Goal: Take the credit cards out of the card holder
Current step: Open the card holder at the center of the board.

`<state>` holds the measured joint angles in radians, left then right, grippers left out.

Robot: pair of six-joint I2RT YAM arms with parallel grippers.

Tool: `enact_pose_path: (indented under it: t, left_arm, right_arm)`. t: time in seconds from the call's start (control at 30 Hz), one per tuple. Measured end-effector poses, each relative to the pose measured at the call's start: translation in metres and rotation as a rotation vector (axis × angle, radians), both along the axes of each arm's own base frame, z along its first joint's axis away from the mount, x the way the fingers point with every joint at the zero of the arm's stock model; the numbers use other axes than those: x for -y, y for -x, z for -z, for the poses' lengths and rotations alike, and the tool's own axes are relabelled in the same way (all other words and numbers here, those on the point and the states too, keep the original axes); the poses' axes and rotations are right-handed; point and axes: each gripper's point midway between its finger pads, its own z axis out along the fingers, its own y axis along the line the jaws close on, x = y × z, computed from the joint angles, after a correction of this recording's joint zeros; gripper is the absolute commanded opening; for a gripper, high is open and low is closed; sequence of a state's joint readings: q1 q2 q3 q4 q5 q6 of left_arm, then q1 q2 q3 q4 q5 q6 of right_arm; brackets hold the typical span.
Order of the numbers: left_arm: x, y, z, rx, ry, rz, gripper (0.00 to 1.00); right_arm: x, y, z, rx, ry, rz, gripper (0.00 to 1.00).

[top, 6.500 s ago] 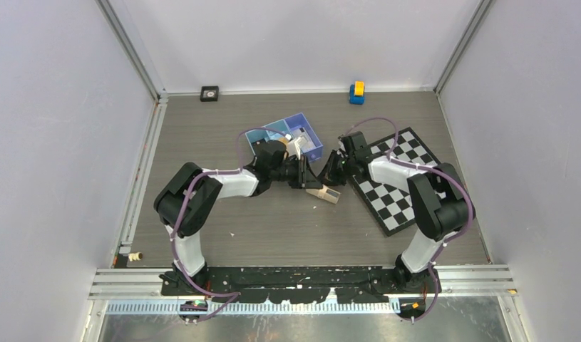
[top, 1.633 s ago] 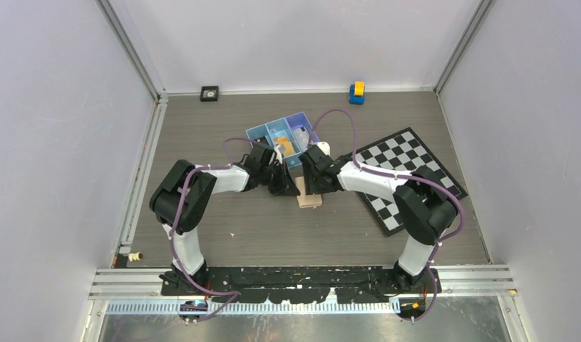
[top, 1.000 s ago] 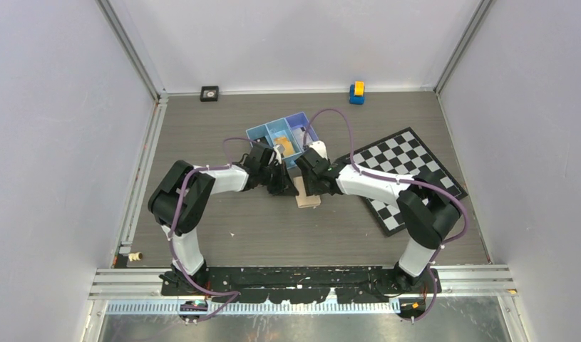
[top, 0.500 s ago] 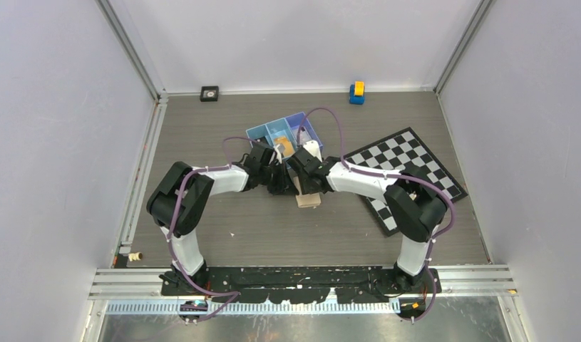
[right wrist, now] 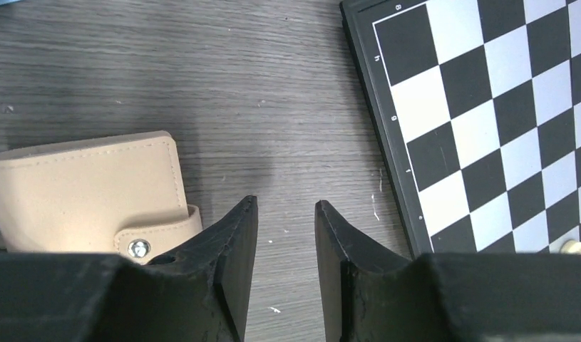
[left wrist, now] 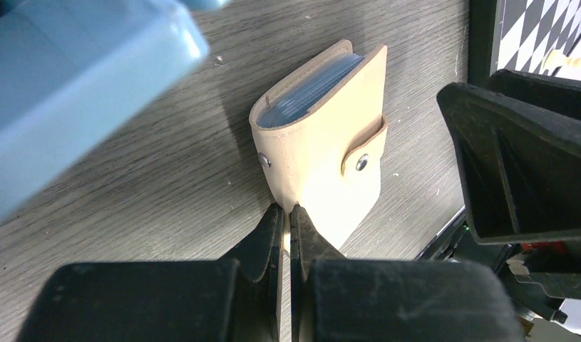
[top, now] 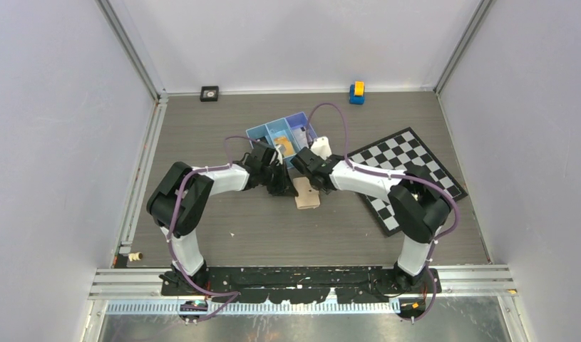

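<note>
Fingers (left wrist: 269,235) of the left gripper (left wrist: 287,214) are pressed together on the near edge of the card holder (left wrist: 323,164), with a thin sliver of tan showing between them. The tan holder rests on the wooden table (right wrist: 202,71), just in front of the blue tray (left wrist: 80,92) and between the two grippers. Its snap tab (left wrist: 362,146) appears fastened across the cover. Pale grey edges of the credit cards (left wrist: 312,85) show at the far open end, packed inside.

The holder looks light and soft, so it would likely slide or flex unless pinned. The cards look thin, stiff and slippery. They are probably best pinched by their exposed edges once the tab is undone.

To the right, the right gripper (right wrist: 286,214) hovers low over the table. Its fingers (right wrist: 237,235) are partly apart with only bare wood between them, holding nothing. Its left finger is just beside the snap tab. Further right lies a chessboard (right wrist: 487,107).
</note>
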<state>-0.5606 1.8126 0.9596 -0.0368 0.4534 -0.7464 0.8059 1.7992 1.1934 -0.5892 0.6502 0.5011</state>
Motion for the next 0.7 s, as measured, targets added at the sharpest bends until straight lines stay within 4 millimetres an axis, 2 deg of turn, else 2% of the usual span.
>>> enact_pose_path:
  t: [0.1, 0.13, 0.3, 0.37, 0.53, 0.7]
  left_arm:
    - [0.000, 0.000, 0.000, 0.000, 0.002, 0.001, 0.00]
    - [0.001, 0.000, -0.001, -0.001, 0.004, 0.001, 0.00]
    - [0.001, 0.001, -0.001, -0.005, 0.010, 0.005, 0.00]
    - [0.001, 0.001, -0.002, -0.005, 0.010, 0.005, 0.00]
    - [0.001, 0.001, -0.001, -0.003, 0.007, 0.002, 0.00]
    - [0.001, 0.000, -0.001, 0.000, 0.005, -0.001, 0.00]
  right_arm:
    - [-0.003, 0.004, -0.002, -0.003, -0.036, -0.018, 0.67]
    - [-0.008, 0.007, -0.002, -0.012, -0.073, -0.038, 0.70]
    - [-0.035, 0.020, -0.001, -0.064, -0.235, -0.141, 0.72]
    - [-0.042, 0.022, 0.001, -0.078, -0.258, -0.162, 0.70]
    - [-0.053, 0.021, 0.018, -0.132, -0.257, -0.178, 0.52]
    - [-0.053, 0.016, 0.015, -0.108, -0.195, -0.161, 0.43]
